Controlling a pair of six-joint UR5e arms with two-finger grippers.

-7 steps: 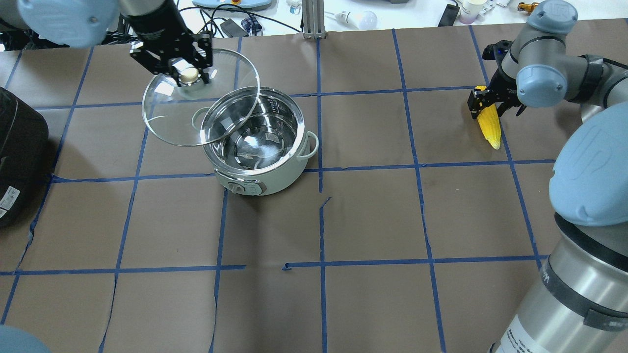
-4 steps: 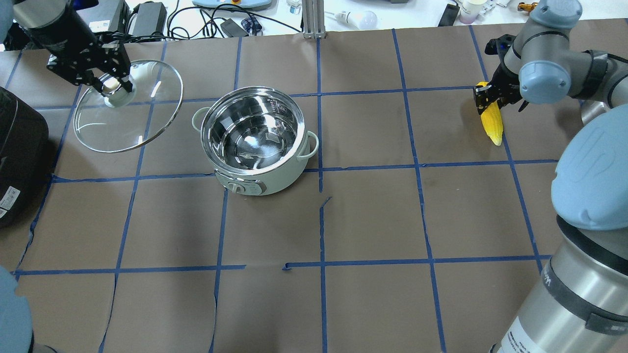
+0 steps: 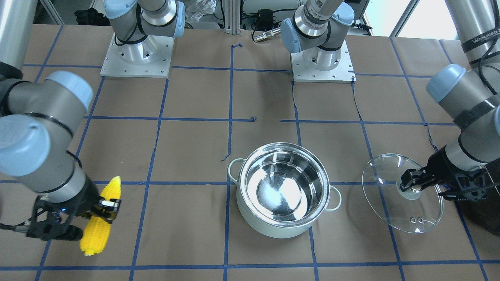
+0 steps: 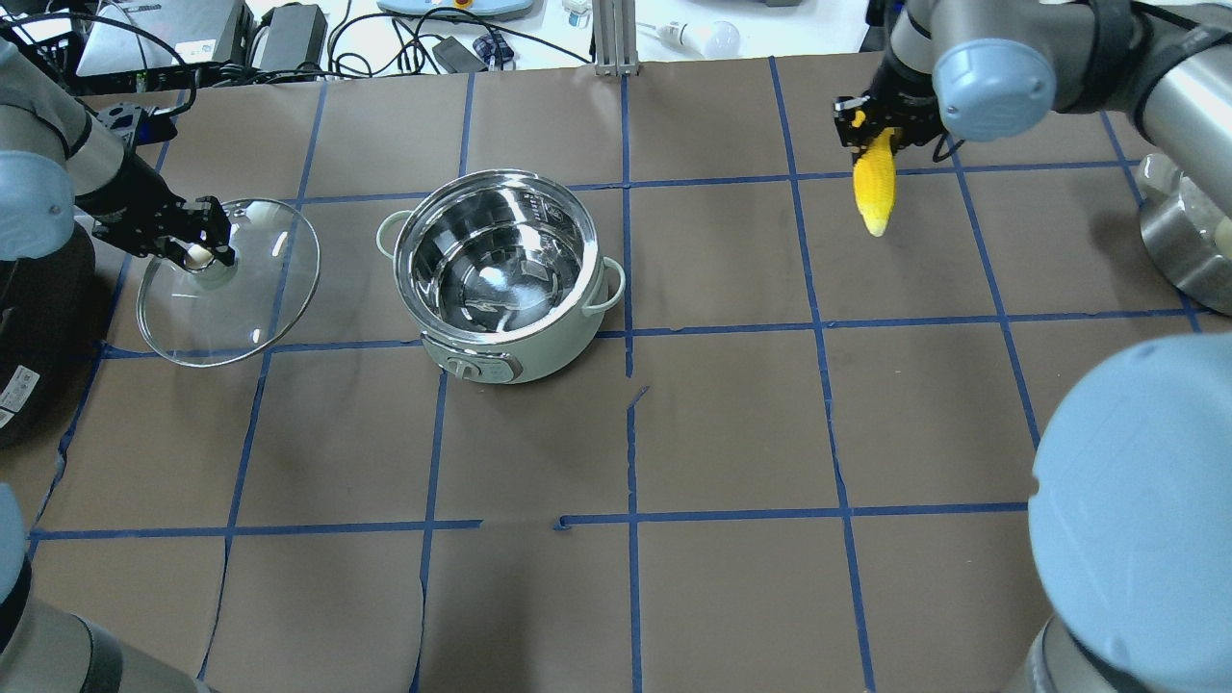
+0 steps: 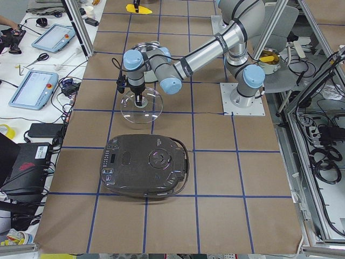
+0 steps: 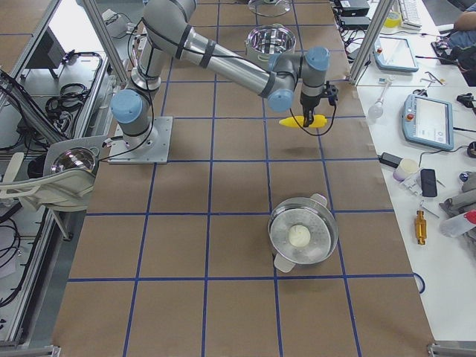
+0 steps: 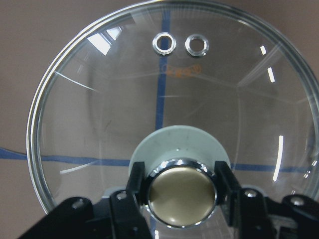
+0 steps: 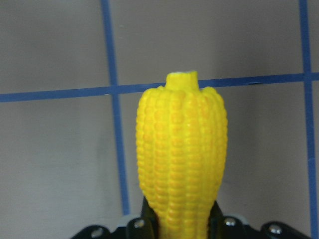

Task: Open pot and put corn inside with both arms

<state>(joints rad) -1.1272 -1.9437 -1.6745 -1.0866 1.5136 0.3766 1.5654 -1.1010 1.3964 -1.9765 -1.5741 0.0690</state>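
The mint-green pot [image 4: 539, 358] stands open on the table, its steel inside empty; it also shows in the front view [image 3: 273, 229]. My left gripper [image 4: 199, 253] is shut on the gold knob [image 7: 182, 199] of the glass lid [image 4: 231, 298] and holds it tilted, left of the pot and clear of it. My right gripper [image 4: 874, 133] is shut on the thick end of the yellow corn [image 4: 877, 192] and holds it in the air far right of the pot, roughly level. The corn shows in the middle of the right wrist view [image 8: 182, 159].
A black glossy appliance [image 4: 29, 337] sits at the table's left edge, close to the lid. A second steel pot [image 4: 1184, 241] stands at the right edge. Cables and small items lie beyond the far edge. Brown paper with blue tape lines covers the table.
My left gripper has carried the lid left, off the pot, and lower. My right gripper has lifted the corn and moved it left toward the pot.
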